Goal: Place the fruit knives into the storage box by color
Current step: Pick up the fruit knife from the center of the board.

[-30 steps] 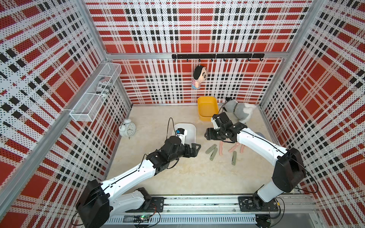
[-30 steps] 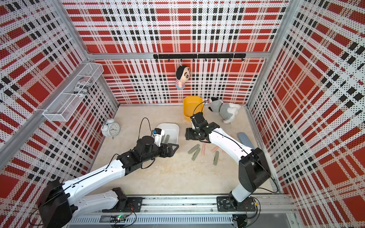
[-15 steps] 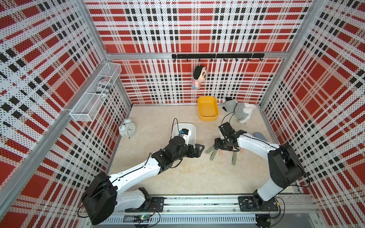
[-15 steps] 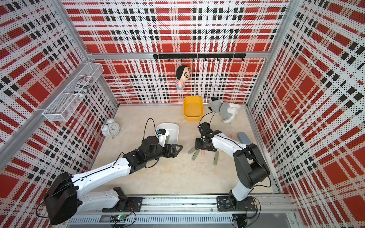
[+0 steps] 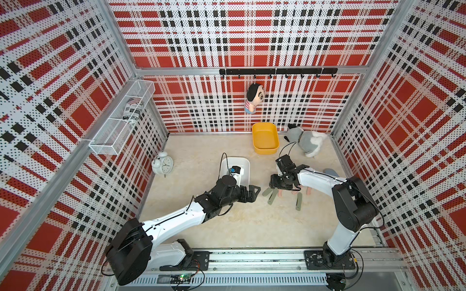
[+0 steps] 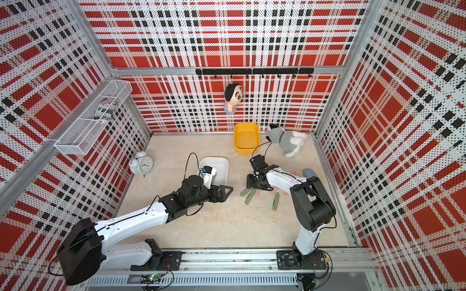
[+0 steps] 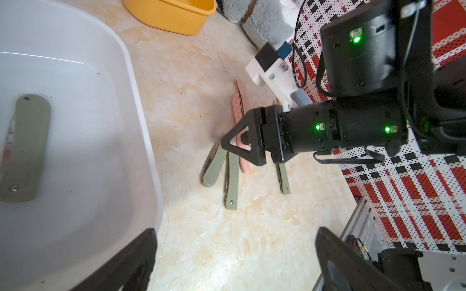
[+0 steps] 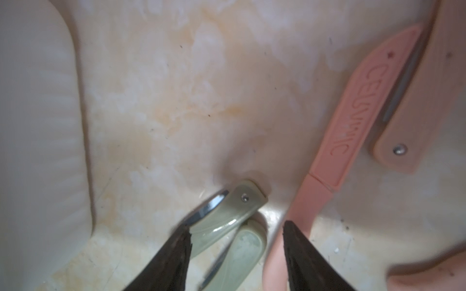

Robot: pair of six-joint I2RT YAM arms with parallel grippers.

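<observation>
My R gripper (image 8: 237, 228): jaws half-spread, straddling two green knives (image 8: 234, 204), not clamped. My L gripper (image 7: 234, 230): spread wide, empty, 9 o'clock from them in both top views.

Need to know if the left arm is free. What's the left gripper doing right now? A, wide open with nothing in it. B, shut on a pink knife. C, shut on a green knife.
A: in the left wrist view the left gripper has its fingers spread wide, with only bare table between them.
</observation>
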